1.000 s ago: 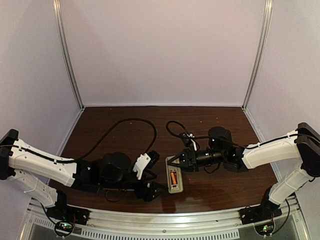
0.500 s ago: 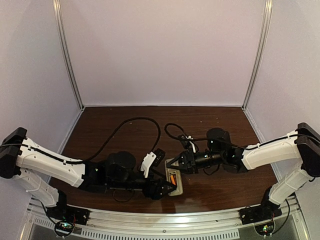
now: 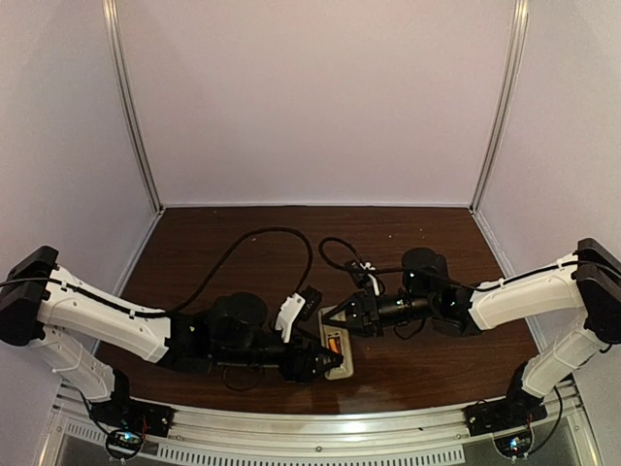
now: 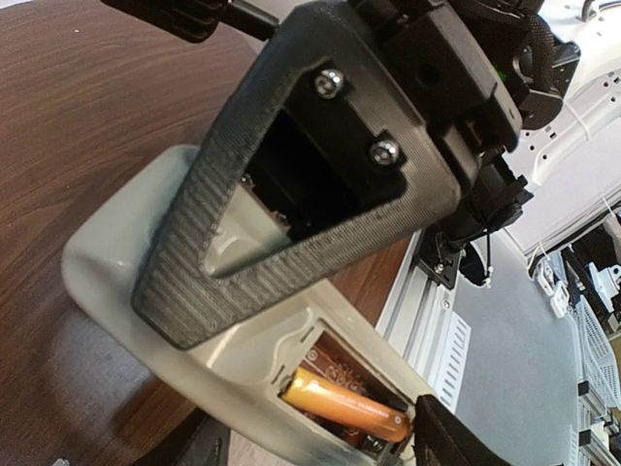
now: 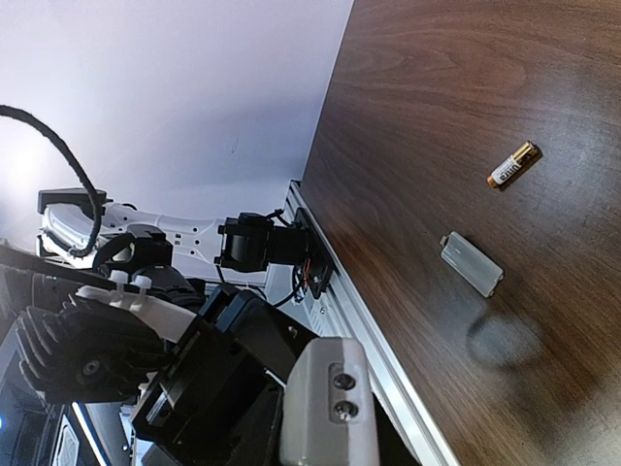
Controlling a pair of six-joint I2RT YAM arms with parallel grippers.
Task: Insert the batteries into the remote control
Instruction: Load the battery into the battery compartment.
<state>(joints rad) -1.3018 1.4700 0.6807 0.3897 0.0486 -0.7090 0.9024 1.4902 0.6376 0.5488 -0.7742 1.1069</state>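
On a dark wood table (image 3: 427, 243) walled in white, two robot arms meet over the remote control (image 3: 345, 363), which lies back-up near the front edge, its battery bay uncovered; from above, little of it shows between the black wrists beyond a pale beige strip and an orange glint in the bay.

Up close, the left wrist camera fills in the rest: one battery (image 4: 344, 403), copper-gold, lies lengthwise in the bay over bare circuit board; the right gripper (image 4: 179, 306) has its ribbed black fingers parted around the remote and gripping it, one lying across its beige back beside the bay; the left gripper (image 3: 330, 363) has its fingertips (image 4: 441, 437) spread to either side of the remote's bay end, and whether they press the casing cannot be told from this angle.

Only the right wrist camera shows what lies elsewhere on the table: a second battery (image 5: 511, 165) alone on the wood, and near it, not touching, a small flat pale grey plate (image 5: 472, 264); neither can be made out from overhead. That same view looks past the remote altogether and does not show the right gripper's own fingertips; the finger across the remote's back is seen only from the opposite wrist and, small and dark, from above (image 3: 328, 316).
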